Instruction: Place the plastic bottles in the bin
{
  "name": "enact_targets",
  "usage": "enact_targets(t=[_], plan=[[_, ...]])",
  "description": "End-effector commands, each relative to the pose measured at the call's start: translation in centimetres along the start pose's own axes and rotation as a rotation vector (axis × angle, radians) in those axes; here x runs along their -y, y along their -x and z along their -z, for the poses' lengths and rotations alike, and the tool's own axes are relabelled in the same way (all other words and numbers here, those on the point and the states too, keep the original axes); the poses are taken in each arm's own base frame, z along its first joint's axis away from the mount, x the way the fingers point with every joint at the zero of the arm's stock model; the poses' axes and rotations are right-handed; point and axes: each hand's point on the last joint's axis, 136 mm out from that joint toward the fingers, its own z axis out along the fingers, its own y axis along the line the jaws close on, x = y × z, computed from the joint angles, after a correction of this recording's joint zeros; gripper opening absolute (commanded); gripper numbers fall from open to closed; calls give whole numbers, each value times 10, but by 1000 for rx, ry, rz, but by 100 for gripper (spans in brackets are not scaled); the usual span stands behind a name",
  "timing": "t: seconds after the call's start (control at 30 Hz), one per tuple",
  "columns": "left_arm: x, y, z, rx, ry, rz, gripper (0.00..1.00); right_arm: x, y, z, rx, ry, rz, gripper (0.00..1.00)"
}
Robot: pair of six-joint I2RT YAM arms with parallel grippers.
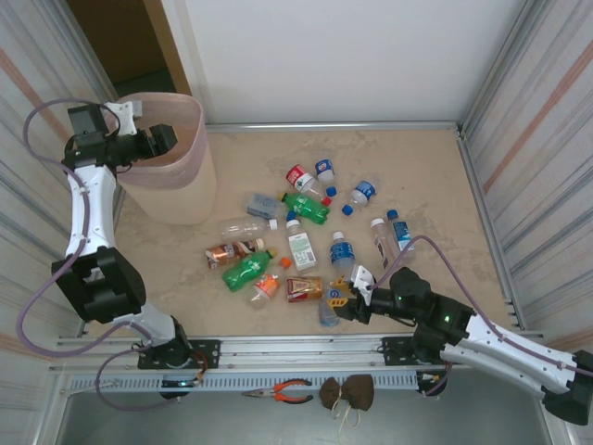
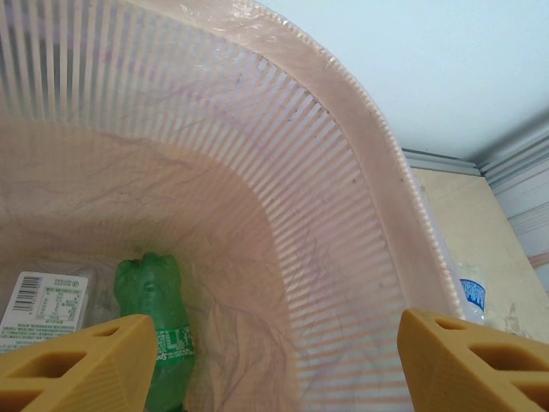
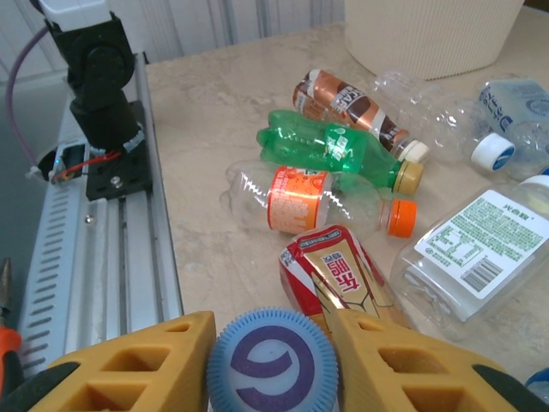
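Right gripper [image 3: 274, 326] clamped a clear plastic bottle [image 1: 329, 315] by its ribbed blue cap [image 3: 273, 369] at the pile's near edge. Body hidden, so probably a cap-only grip. Risk: the round cap slipped or the bottle swung on lift, dragging the touching red-and-gold carton [image 3: 334, 266]. Left gripper [image 2: 274, 330] hung wide and empty over the beige pink-lined bin [image 2: 369, 154].

Overhead camera looks down from behind the arm bases [image 1: 176, 352] onto the beige marbled tabletop [image 1: 445, 185]. Left wrist camera peers close into the ribbed beige pink-lined bin [image 2: 360, 172]; right wrist camera skims low over plastic bottles [image 3: 334, 146], both also seen overhead.
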Motion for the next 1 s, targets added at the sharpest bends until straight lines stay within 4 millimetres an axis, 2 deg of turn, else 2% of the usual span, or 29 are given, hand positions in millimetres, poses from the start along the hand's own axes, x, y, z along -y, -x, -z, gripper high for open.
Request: enact_targets(t=[0.0, 0.13, 0.3, 0.4, 0.57, 0.7, 0.87, 0.97], plan=[[11, 11, 13, 49, -19, -31, 74, -4, 9, 2, 21, 17, 10, 34], [17, 15, 17, 71, -25, -55, 73, -3, 22, 8, 45, 2, 19, 27], [35, 26, 29, 127, -51, -103, 71, 5, 54, 24, 85, -65, 44, 22], [58, 31, 38, 158, -69, -171, 70, 12, 80, 33, 116, -113, 53, 17], [112, 27, 58, 186, -146, -275, 71, 33, 126, 38, 111, -217, -4, 4], [162, 9, 74, 176, -258, -343, 71, 54, 165, 37, 106, -304, -90, 0], [224, -34, 85, 119, -449, -418, 71, 87, 210, 31, 134, -371, -225, 0], [255, -62, 90, 87, -558, -468, 71, 113, 226, 27, 158, -366, -335, 0]])
